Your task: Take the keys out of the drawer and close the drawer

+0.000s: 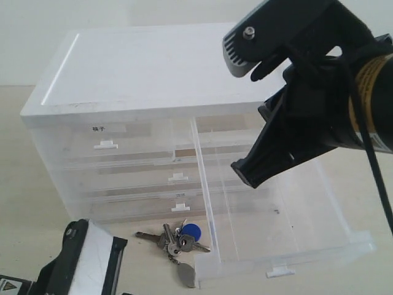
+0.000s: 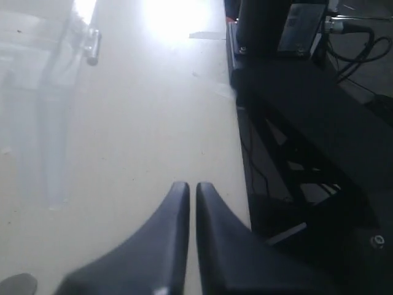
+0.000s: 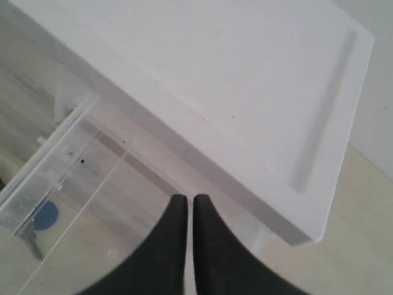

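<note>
The right tool (image 1: pixel 247 171) has black wedge-shaped fingers (image 1: pixel 270 147); behind it sit a grey ribbed housing (image 1: pixel 236 56) with one silver screw (image 1: pixel 249 34), a black cable (image 1: pixel 376 178) and a yellow band (image 1: pixel 363 92). The left tool (image 2: pixel 187 186) is equally black and tapered

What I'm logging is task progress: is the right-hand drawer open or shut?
Open. The drawer stands pulled far out of the cabinet; the keys lie beside it on the table.
</note>
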